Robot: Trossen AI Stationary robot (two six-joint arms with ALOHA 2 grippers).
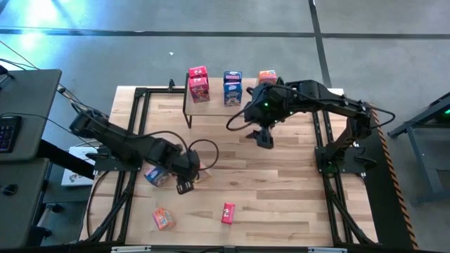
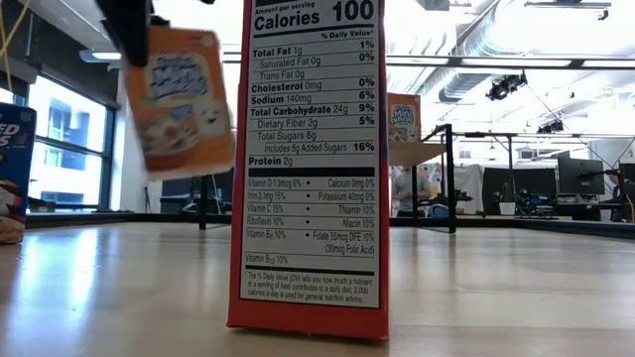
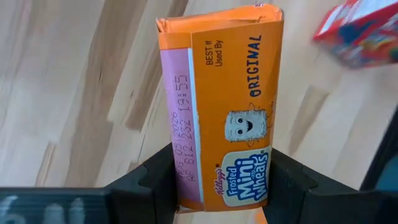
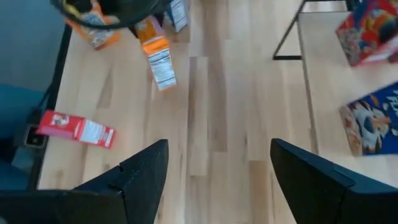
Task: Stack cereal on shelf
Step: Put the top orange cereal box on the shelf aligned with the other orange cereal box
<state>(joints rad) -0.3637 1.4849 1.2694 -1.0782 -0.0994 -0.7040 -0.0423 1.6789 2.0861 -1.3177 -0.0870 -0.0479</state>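
High view: my left gripper (image 1: 184,184) clamps an orange box (image 3: 227,112), its long axis running out ahead of my fingers; the shelf (image 1: 214,105) lies well beyond, nearer my open, empty right gripper (image 1: 264,138)

Orange cereal box (image 3: 230,112), pink side panel

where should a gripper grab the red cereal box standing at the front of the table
The red box stands upright and apart from the others, wide faces running front to back. Come straight down from above and close the jaws across its narrow width at the middle; the open right gripper is free.
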